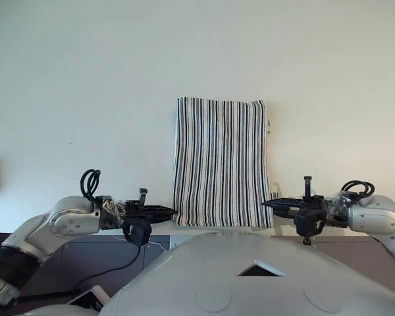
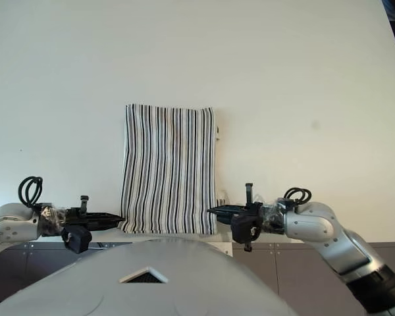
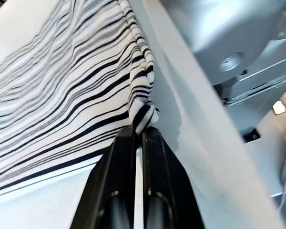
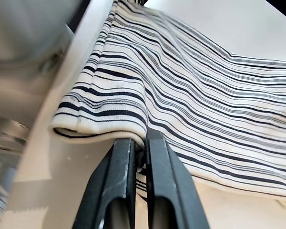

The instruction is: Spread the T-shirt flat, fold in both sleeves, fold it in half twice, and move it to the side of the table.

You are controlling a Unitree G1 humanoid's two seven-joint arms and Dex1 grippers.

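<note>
Broad, smooth, matte off-white table. Lying flat on it, centred and reaching to the near edge, one T-shirt: soft knit cloth, folded into a tall rectangle, with thin black and white stripes running lengthwise and a thicker hem at the near end. At that near end, two black tools, each made of two slim, flat, hard fingers. Left tool clenched on the near left corner of the T-shirt, with a bunched twist of cloth pinched between the fingers. Right tool clenched on the near right corner, gripping the layered hem.
</note>
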